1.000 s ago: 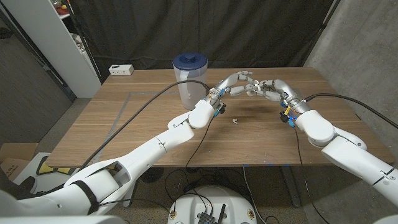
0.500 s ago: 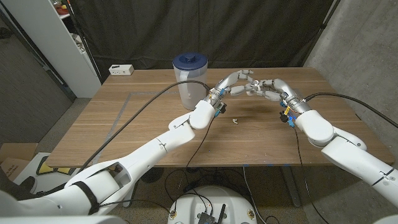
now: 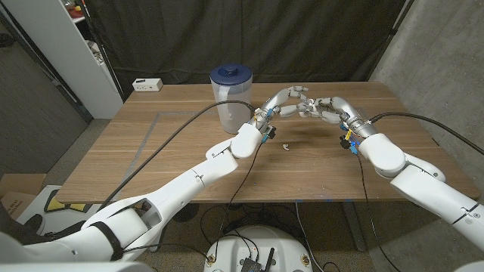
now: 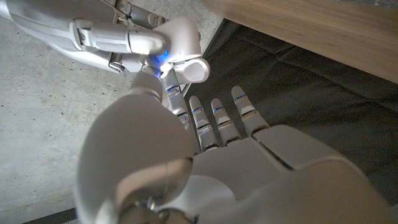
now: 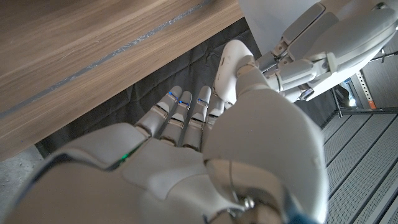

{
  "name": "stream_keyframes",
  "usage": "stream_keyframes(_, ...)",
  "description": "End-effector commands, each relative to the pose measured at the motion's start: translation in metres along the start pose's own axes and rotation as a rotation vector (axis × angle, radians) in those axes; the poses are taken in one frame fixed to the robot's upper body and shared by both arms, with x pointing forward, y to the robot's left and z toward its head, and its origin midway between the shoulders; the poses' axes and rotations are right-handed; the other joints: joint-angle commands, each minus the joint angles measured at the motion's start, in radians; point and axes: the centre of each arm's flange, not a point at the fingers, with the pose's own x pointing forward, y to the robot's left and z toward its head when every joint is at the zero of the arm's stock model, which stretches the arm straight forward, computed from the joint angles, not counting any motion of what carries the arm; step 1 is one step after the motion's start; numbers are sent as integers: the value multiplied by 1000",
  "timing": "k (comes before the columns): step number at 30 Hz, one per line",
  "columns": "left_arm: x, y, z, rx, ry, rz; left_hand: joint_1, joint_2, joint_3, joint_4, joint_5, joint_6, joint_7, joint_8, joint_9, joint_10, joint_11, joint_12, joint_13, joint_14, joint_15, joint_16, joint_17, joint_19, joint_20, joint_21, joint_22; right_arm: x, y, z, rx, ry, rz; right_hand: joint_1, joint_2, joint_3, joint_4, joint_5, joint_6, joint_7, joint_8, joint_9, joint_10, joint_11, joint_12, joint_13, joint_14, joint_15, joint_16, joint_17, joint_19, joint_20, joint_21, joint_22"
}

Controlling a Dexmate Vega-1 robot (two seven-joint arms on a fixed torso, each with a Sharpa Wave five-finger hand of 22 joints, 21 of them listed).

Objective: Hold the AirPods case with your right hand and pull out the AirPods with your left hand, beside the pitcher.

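We note a small white earbud (image 3: 286, 146) lying on the table (image 3: 174, 162), at 6 o'clock from the hands. Above it, the right hand (image 3: 327, 110) grips the AirPods case (image 5: 229, 65). The left hand (image 3: 281, 100) meets it fingertip to fingertip; whether its fingers hold anything, we cannot tell. The pitcher (image 3: 231, 98) stands at their 9 o'clock.

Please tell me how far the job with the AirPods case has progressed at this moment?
Partly done, it seems: one small white piece, probably an AirPod, lies on the table near the pitcher. In hand: the right hand holds the white AirPods case above the table, and the left hand meets it fingertip to fingertip. Left: pulling out the rest; whether one remains inside cannot be seen.
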Motion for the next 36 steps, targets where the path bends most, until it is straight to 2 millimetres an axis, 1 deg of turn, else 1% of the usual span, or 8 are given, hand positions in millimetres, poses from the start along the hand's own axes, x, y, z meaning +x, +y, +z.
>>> stream_keyframes(1, 3, 7, 6, -53, -34, 36, 3, 15, 15, 8, -1, 19, -22, 43, 70, 9, 1, 5, 4, 11, -65, 3, 6, 11, -1, 7, 3, 1, -1, -8, -6, 29, -1, 4, 10, 8, -2, 6, 57, -48, 5, 157, 5, -3, -1, 3, 6, -97, 5, 3, 4, -3, 2, 3)
stream_keyframes(4, 4, 8, 8, -59, -42, 39, 5, 13, 17, 8, -1, 16, -22, 45, 75, 10, -4, 5, 4, 13, -66, 4, 7, 12, 0, 8, 3, 1, -1, -9, -7, 34, -1, 4, 10, 8, -1, 6, 57, -49, 4, 157, 5, -4, -1, 4, 6, -97, 5, 3, 3, -3, 1, 3)
stream_keyframes(9, 3, 10, 10, -71, -51, 43, 3, 11, 18, 11, -2, 17, -21, 48, 82, 9, 3, 3, 5, 14, -67, 4, 9, 13, -3, 10, 4, 2, -1, -10, -5, 40, -2, 3, 10, 8, -2, 6, 57, -49, 4, 157, 6, -1, -1, 4, 6, -98, 4, 3, 3, -2, 1, 3)
stream_keyframes(17, 0, 14, 13, -80, -49, 25, 3, 10, 21, 14, -3, 17, -22, 53, 92, 6, 3, 1, 6, 13, -67, 3, 11, 11, -3, 12, 4, 2, 0, -11, -11, 49, -3, 3, 11, 8, -1, 6, 58, -49, 2, 157, 7, -3, -2, 4, 6, -99, 4, 3, 1, -3, 0, 3)
stream_keyframes(22, -3, 18, 12, -96, -30, 2, 3, 6, 21, 14, -4, 16, -23, 56, 100, -10, 8, -7, 7, -9, -53, -6, 12, 1, 3, 9, 5, 3, -2, -12, -13, 59, -10, 3, 11, 8, -1, 6, 58, -50, 2, 158, 5, -3, -3, 4, 5, -98, 4, 3, 0, -2, 0, 3)
stream_keyframes(30, -7, 25, 10, -91, -7, -22, 12, -4, 21, 9, -7, 31, -14, 72, 123, -48, 30, -27, 4, -67, -28, -30, 4, -65, 25, -19, -2, 6, -6, -13, -25, 73, -31, 3, 10, 8, -2, 6, 58, -50, 1, 159, 4, -3, -4, 4, 5, -98, 4, 3, 0, -1, 0, 3)
stream_keyframes(34, -7, 29, 9, -76, 16, -53, 19, -7, 21, 7, -9, 34, -12, 81, 140, -78, 50, -44, -3, -111, -13, -44, -5, -93, 30, -37, -11, 7, -9, -14, -30, 85, -46, 3, 10, 8, -2, 6, 59, -49, 1, 158, 4, -3, -4, 4, 4, -98, 3, 3, 0, -1, 0, 3)
stream_keyframes(36, -6, 31, 7, -73, 28, -79, 22, -8, 21, 6, -10, 41, -7, 87, 148, -90, 48, -52, -7, -135, -1, -50, -8, -109, 32, -46, -15, 8, -12, -15, -33, 91, -56, 3, 9, 8, -2, 6, 59, -49, 0, 158, 3, -3, -5, 4, 3, -97, 3, 3, -1, -1, 0, 3)
